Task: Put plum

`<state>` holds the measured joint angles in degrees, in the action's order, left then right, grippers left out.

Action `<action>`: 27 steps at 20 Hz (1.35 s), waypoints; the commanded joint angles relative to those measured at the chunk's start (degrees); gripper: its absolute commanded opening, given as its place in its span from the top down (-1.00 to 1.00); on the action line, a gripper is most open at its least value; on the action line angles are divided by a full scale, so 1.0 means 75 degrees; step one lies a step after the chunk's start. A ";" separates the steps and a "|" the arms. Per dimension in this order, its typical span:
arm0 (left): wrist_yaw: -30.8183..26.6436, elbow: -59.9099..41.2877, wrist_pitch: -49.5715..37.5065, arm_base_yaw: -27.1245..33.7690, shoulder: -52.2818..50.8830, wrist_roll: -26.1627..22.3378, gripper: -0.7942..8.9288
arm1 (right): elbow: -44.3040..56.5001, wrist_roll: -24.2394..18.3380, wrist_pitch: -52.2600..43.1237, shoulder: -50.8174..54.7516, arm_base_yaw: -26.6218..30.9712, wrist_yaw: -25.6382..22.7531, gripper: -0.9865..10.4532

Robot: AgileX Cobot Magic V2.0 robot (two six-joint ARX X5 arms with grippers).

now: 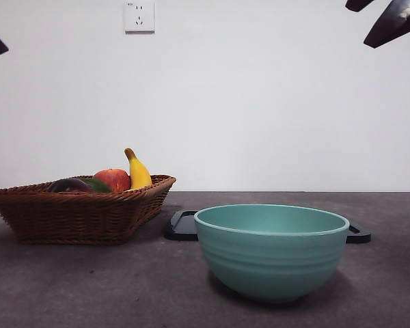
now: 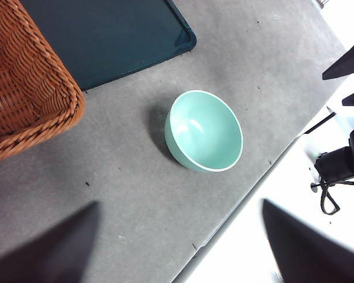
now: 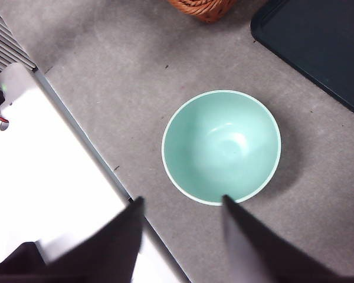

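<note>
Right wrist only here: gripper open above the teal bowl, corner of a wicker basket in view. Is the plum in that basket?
Observer: Yes. The front view shows the plum lying in the basket, with only its top above the rim.
Operator: What's beside it?
Observer: A dark green fruit right next to it, then a red apple and a banana standing on end.
Operator: Left arm near any of that?
Observer: No. The left gripper is open, high above the table and holding nothing; the basket sits at the edge of its wrist view.
</note>
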<state>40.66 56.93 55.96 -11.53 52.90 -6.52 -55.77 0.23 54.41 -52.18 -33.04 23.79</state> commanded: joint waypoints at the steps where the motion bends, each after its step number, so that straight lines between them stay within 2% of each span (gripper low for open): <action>1: 0.0044 0.0160 -0.0035 -0.0023 0.0050 0.0012 0.70 | -0.0108 -0.0096 -0.0041 -0.0067 -0.0064 0.0003 0.82; 2: 0.0044 0.0160 -0.0032 -0.0023 0.0050 0.0015 0.82 | -0.0108 -0.0096 -0.0044 -0.0067 -0.0064 0.0003 0.82; 20: 0.0044 0.0160 -0.0041 -0.0023 0.0050 0.0015 0.82 | -0.0111 -0.0093 -0.0052 -0.0067 -0.0064 0.0026 0.82; 21: 0.0023 0.0160 -0.0102 -0.0023 0.0020 -0.0029 0.82 | -0.0111 -0.0093 -0.0052 -0.0067 -0.0064 0.0026 0.82; 22: -0.0087 0.0160 -0.0201 0.0026 -0.0090 -0.0341 0.82 | -0.0111 -0.0093 -0.0052 -0.0067 -0.0064 0.0026 0.82; 25: -0.0236 0.0128 -0.1227 0.0271 -0.0752 -0.1411 0.82 | -0.0111 -0.0093 -0.0055 -0.0067 -0.0064 0.0026 0.82; 27: -0.0431 -0.0099 -0.2728 0.0615 -0.1364 -0.1466 0.82 | -0.0111 -0.0093 -0.0055 -0.0067 -0.0064 0.0026 0.82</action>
<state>37.28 55.96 36.60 -6.72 42.00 -15.29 -55.77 0.19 54.41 -52.21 -33.04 23.84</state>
